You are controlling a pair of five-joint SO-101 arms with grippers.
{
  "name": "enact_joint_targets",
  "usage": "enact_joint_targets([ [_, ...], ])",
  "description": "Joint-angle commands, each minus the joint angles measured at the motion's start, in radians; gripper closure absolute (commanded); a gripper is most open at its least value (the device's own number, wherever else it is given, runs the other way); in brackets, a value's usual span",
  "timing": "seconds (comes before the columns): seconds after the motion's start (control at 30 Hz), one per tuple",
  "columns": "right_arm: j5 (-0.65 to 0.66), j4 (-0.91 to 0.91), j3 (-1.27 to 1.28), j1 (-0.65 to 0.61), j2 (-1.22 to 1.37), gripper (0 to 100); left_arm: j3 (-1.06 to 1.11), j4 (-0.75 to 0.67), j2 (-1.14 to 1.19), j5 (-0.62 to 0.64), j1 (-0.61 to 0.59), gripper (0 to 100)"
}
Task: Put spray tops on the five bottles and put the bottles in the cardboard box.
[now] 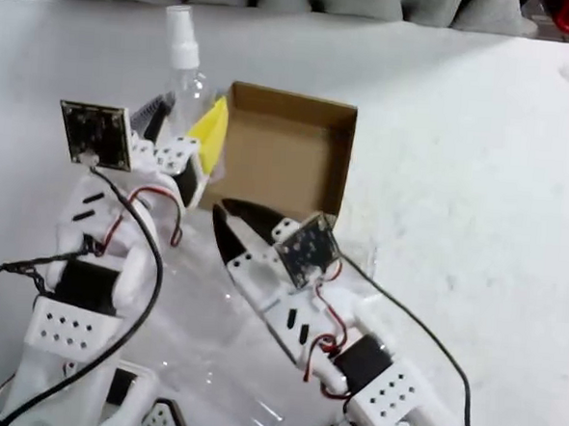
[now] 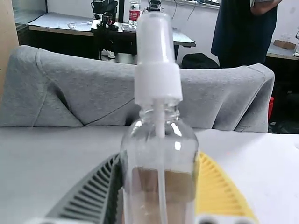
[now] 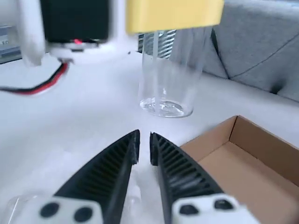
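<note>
Left gripper [image 1: 182,122] — yellow and grey fingers clamped about the body of a clear bottle [image 1: 188,84], which stands upright with a spray top [image 1: 182,33] on its neck. It is held just beside the cardboard box [image 1: 283,160], outside its wall.

Right gripper [image 3: 144,140] — black fingers all but closed, holding nothing, near the box's corner.

Hazards, as judged:
- The smooth bottle may slip in the clamp.
- Its base may catch the box's wall on the way over.
- The top, if loosely seated, may drop off.
</note>
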Motion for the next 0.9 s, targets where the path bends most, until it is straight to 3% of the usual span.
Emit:
enact_joint_targets([
  [0.0,0.006,-0.071,0.008,-0.008,-0.018,98.4,-0.068,0.069,-0.088,0.009,0.027,98],
  [0.4,0.005,-0.065,0.02,-0.01,-0.018,98.4,-0.063,0.282,-0.3,0.009,0.137,98],
  [0.53,0.005,-0.065,0.031,-0.012,-0.019,98.4,-0.058,0.224,-0.306,0.009,0.114,98],
  [0.67,0.005,-0.051,0.038,-0.019,-0.085,98.4,0.029,0.08,-0.306,0.009,0.071,98],
  [0.77,0.006,0.047,0.049,-0.071,-0.206,98.4,0.123,-0.044,-0.306,0.009,0.039,98],
  [0.87,0.006,0.128,0.051,-0.108,-0.315,98.4,0.183,-0.081,-0.312,0.009,0.042,98],
])
